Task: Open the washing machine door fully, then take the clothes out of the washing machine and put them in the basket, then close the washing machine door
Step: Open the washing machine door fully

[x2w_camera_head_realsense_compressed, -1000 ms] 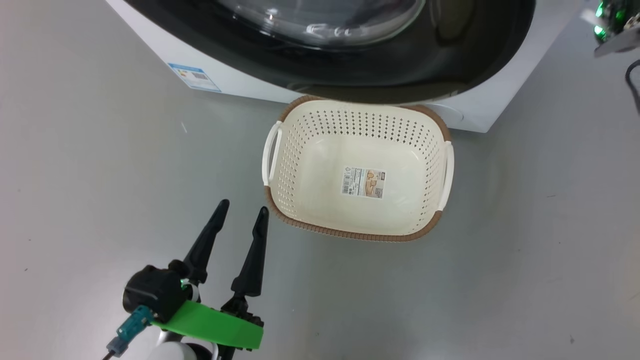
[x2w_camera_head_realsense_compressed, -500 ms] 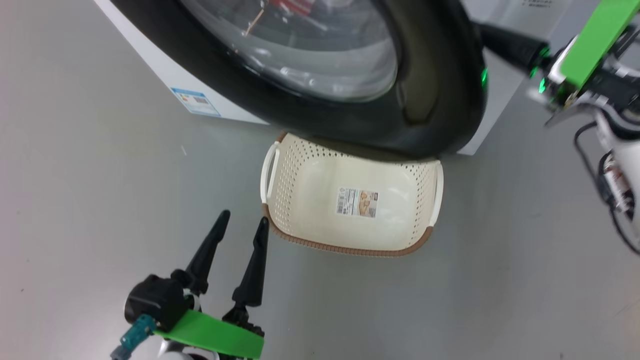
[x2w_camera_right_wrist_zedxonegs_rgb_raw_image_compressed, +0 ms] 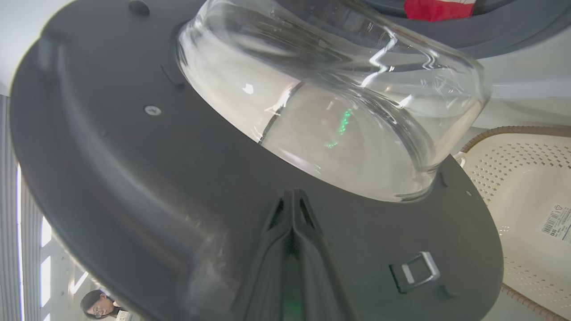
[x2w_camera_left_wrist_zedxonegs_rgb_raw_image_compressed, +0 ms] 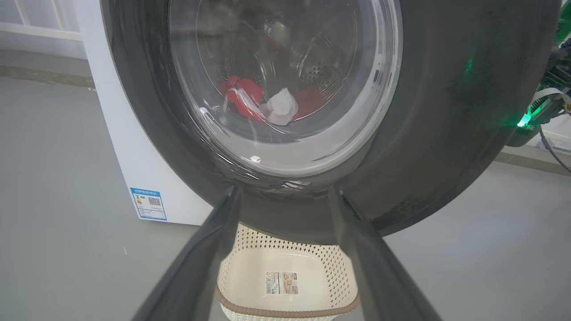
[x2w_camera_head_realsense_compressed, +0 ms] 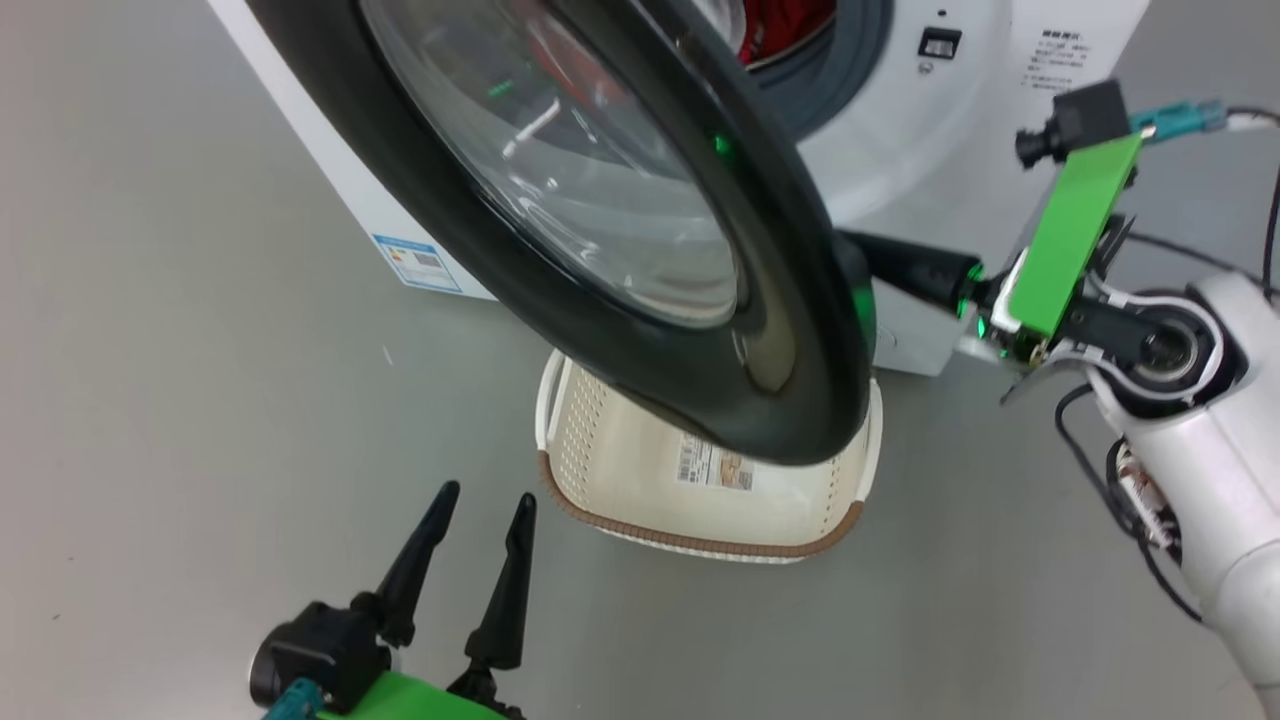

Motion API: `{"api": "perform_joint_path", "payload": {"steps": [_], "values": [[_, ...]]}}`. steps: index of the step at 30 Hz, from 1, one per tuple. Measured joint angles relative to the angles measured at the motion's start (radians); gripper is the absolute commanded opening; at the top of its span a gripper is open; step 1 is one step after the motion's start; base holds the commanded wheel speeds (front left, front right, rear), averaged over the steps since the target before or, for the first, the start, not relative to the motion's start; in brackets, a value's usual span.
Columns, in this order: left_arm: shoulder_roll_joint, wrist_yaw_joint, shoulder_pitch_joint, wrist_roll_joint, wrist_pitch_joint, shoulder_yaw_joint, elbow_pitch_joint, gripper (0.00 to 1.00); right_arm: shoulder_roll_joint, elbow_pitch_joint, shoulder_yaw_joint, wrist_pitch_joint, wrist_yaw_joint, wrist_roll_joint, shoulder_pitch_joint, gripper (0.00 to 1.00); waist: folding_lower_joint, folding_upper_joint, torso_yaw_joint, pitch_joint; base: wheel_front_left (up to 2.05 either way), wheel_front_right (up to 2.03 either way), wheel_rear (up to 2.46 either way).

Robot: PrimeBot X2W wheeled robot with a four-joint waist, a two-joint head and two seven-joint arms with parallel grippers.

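Washing machine door (x2w_camera_head_realsense_compressed: 600,220) — one; basket (x2w_camera_head_realsense_compressed: 610,465) — one

The left gripper (x2w_camera_left_wrist_zedxonegs_rgb_raw_image_compressed: 283,191) has its two dark fingers spread wide, rising from the bottom edge. Between them the basket (x2w_camera_left_wrist_zedxonegs_rgb_raw_image_compressed: 331,268) stands on the grey floor (x2w_camera_left_wrist_zedxonegs_rgb_raw_image_compressed: 58,223), a paper label (x2w_camera_left_wrist_zedxonegs_rgb_raw_image_compressed: 281,283) on its bottom. The washing machine door (x2w_camera_left_wrist_zedxonegs_rgb_raw_image_compressed: 446,111) hangs over the basket's far edge. Through the door's glass, blurred by reflections, the clothes (x2w_camera_left_wrist_zedxonegs_rgb_raw_image_compressed: 243,96) lie in the drum: red cloth with what looks like a white piece. At the left is the washing machine (x2w_camera_left_wrist_zedxonegs_rgb_raw_image_compressed: 120,133), white, with a printed sticker (x2w_camera_left_wrist_zedxonegs_rgb_raw_image_compressed: 149,203) at its lower corner.
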Motion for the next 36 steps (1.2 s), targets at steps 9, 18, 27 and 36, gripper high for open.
{"api": "perform_joint_path", "payload": {"steps": [9,18,27,36], "values": [[0.002,0.004,0.053,0.01,0.0,0.0,0.001,1.0,0.027,-0.047,0.003,0.02,0.0,0.0,0.103,0.0,0.0,0.0,0.042,-0.054,0.0,0.0,0.0],[0.002,0.012,0.074,0.016,0.0,-0.001,-0.001,1.0,0.058,-0.098,0.014,0.041,0.0,0.0,0.175,0.0,0.0,0.0,0.103,-0.089,0.0,0.0,0.0],[0.003,0.022,0.1,0.016,0.0,0.0,-0.005,1.0,0.092,-0.129,0.027,0.062,0.0,-0.003,0.231,0.0,0.0,0.0,0.16,-0.116,0.0,0.0,0.0],[0.003,0.052,0.104,0.016,0.0,0.01,-0.006,1.0,0.128,-0.137,0.042,0.074,0.0,-0.03,0.247,0.0,0.0,0.0,0.218,-0.13,0.0,0.0,0.0]]}}
